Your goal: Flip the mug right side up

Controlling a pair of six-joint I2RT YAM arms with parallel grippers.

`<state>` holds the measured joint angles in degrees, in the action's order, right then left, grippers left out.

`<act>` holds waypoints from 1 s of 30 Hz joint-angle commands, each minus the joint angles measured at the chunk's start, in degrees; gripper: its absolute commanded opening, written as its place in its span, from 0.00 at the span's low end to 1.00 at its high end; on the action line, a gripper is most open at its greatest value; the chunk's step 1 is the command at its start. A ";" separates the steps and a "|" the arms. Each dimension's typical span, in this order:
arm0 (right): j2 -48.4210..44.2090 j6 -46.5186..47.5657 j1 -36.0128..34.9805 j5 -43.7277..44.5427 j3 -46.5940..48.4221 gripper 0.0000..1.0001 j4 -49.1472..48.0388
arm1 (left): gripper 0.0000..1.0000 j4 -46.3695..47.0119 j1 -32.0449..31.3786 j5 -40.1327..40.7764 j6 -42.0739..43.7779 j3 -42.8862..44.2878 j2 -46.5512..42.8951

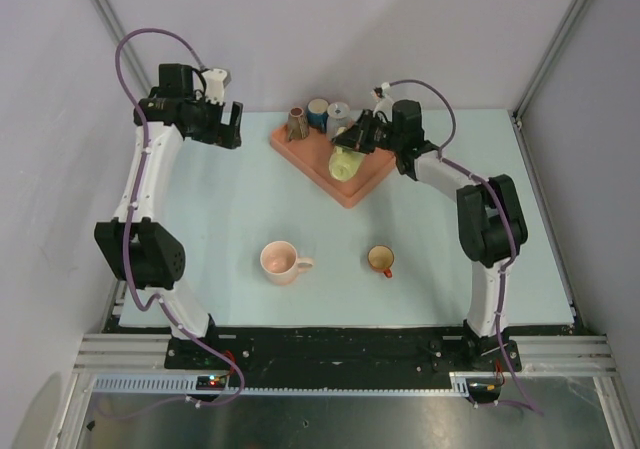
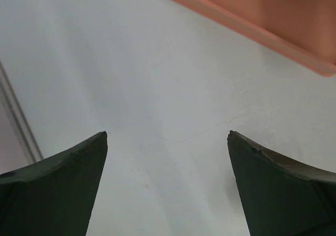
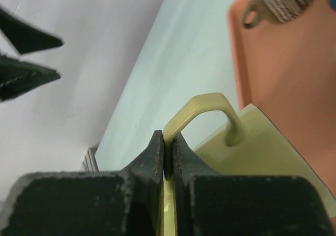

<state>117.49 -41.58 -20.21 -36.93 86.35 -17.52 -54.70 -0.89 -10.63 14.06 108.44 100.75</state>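
Firmly clamped on the handle (image 3: pixel 202 105) of the yellow mug (image 1: pixel 346 165), the right gripper (image 3: pixel 167 141) holds it, apparently tilted, over the orange tray (image 1: pixel 312 155); left of the tray, the left gripper (image 2: pixel 168 141) hangs, jaws spread wide.

No readable text, label, brand or number shows on anything.

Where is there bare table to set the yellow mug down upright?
Bare table spreads left of the tray, beyond the pink mug; another patch lies between the pink mug and the small cup. Crowded: the tray's back end, where three mugs stand beside the yellow mug.
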 commanded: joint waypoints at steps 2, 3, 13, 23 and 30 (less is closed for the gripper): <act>-9.43 12.71 -2.52 -11.14 0.86 0.00 -3.53 | 1.00 -0.45 -0.35 -12.95 1.34 0.85 -3.52; -11.12 14.62 -3.33 -13.08 0.28 0.00 -3.33 | 1.00 -0.43 -0.35 -15.48 2.38 0.69 -3.84; -28.65 41.75 -12.92 -24.02 -0.96 0.00 15.05 | 0.95 -0.64 -0.51 -49.90 14.62 2.54 -7.78; -37.96 46.06 -18.16 -22.38 -1.98 0.00 17.38 | 0.85 -0.71 -3.80 -71.92 8.75 8.08 -7.62; -38.40 42.45 -17.40 -23.51 -3.11 0.00 11.34 | 0.82 -1.49 -7.93 -74.08 8.95 7.17 -10.17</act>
<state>80.77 1.93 -38.35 -59.61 82.56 2.39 -55.75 -6.33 -79.50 23.94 114.96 93.93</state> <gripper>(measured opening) 0.046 0.819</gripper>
